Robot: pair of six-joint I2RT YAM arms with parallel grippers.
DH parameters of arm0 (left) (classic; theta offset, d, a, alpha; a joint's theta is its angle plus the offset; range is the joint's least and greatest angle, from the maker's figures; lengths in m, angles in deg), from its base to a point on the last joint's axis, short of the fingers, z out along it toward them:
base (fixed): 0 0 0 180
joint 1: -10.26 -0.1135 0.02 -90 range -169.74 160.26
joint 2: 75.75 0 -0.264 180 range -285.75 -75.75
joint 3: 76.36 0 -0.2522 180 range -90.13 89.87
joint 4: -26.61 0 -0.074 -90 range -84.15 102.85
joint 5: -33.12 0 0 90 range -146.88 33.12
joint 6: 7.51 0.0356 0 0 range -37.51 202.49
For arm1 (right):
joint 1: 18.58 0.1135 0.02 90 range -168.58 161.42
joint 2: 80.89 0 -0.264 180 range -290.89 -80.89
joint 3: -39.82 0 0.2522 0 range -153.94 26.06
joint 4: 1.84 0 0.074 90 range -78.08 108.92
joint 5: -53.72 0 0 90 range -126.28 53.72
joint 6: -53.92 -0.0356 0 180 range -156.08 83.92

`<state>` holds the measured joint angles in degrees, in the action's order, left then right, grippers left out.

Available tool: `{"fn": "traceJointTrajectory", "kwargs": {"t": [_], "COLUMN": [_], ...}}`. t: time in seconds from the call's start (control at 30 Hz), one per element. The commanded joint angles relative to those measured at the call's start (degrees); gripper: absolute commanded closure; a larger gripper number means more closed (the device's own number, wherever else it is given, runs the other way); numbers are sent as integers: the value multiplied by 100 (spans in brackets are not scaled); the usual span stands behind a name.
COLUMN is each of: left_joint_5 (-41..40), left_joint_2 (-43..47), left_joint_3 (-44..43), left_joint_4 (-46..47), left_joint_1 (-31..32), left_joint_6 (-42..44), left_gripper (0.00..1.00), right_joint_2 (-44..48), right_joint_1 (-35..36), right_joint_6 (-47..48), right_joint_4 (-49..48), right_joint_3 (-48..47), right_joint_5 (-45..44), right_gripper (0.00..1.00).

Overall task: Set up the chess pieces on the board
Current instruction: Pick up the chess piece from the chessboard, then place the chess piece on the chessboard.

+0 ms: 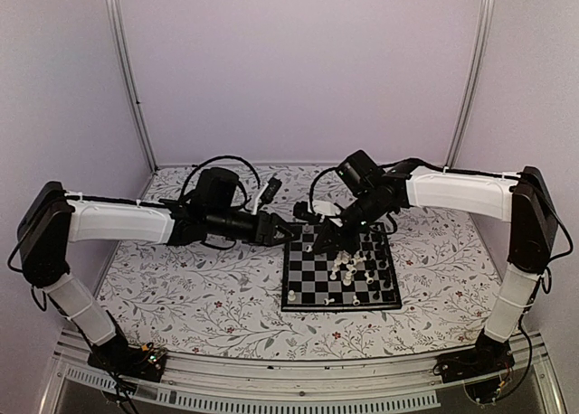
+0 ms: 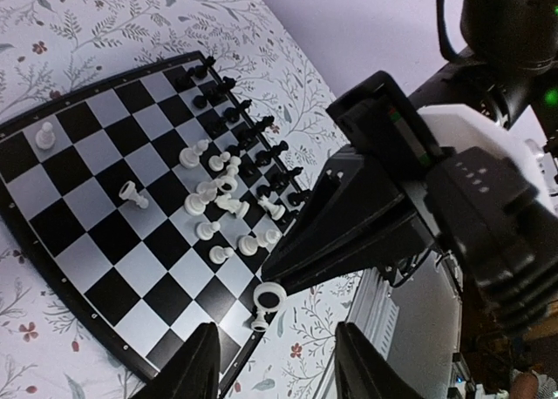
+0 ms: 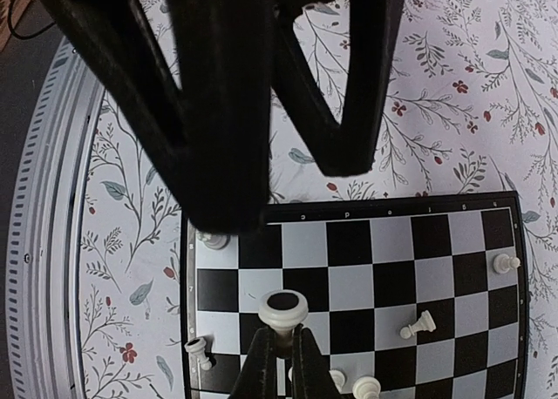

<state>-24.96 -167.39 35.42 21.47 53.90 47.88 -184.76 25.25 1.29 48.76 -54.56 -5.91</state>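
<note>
The board [image 1: 312, 287] lies between the arms and shows in the left wrist view [image 2: 78, 242] and the right wrist view [image 3: 349, 286]. Several white pieces [image 2: 218, 199] lie in a loose cluster mid-board, some tipped over. Black pieces [image 2: 235, 111] line its right edge. My right gripper [image 3: 283, 364] is shut on a white piece [image 3: 283, 310], held base up over a square near the board's corner; this piece also shows in the left wrist view [image 2: 266, 299]. My left gripper [image 2: 283, 368] is open and empty, hovering just off that corner, its fingers [image 3: 218, 111] looming above the right one.
The two grippers [image 1: 280, 231] [image 1: 323, 245] are close together at the board's far-left corner. Single white pieces stand on the board [image 3: 506, 262] [image 3: 418, 325] [image 3: 199, 351]. The floral table [image 1: 199, 287] surrounds the board, with a metal rail [image 3: 44, 242] at its edge.
</note>
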Motion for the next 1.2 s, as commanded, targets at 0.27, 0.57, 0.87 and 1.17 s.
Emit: {"fn": "traceJointTrajectory", "kwargs": {"t": [0.27,0.57,0.87,1.17], "left_joint_5": [472,614,653,779], "left_joint_2": [-711,-923,-1030,-1153], "left_joint_3": [-446,-547,-601,-671], "left_joint_4": [339,326,270,233], "left_joint_1": [241,316,321,321], "left_joint_6": [-187,-189,-164,-187], "left_gripper": [59,62,67,77], "right_joint_2": [227,201,197,201], "right_joint_1": [-6,-10,-6,-9], "right_joint_6": [-115,-107,-115,-109], "right_joint_4": [173,172,181,183], "right_joint_3": [-156,-182,-191,-191], "right_joint_5": [323,303,294,257], "right_gripper": [95,95,95,94]}}
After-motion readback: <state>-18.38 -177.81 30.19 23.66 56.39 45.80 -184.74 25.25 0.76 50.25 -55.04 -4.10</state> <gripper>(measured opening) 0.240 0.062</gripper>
